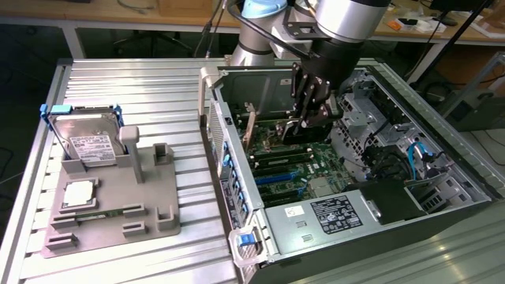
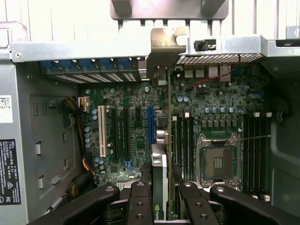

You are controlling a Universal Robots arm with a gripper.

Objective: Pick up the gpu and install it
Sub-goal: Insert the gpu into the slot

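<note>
The gpu (image 2: pixel 168 140) appears edge-on as a thin strip inside the open computer case (image 1: pixel 442 207), and my gripper (image 2: pixel 164 206) is shut on its near end. Its silver bracket (image 2: pixel 164 44) sits at the rear slot opening of the case. The card stands over the green motherboard (image 2: pixel 136 93), between the blue slot (image 2: pixel 150 124) and the black memory slots (image 2: pixel 185 140). Whether it is seated in a slot I cannot tell. In the exterior view my gripper (image 1: pixel 304 124) reaches down into the case, holding the upright gpu (image 1: pixel 251 127) close above the board.
A grey fixture (image 1: pixel 150 201) on the slatted table at the exterior view's left holds a blue-framed hard drive (image 1: pixel 83 139), a processor (image 1: pixel 79 194) and a memory stick (image 1: pixel 94 214). Inside the case are the power supply (image 1: pixel 332 216), the processor socket (image 2: pixel 218 161), cables and metal walls.
</note>
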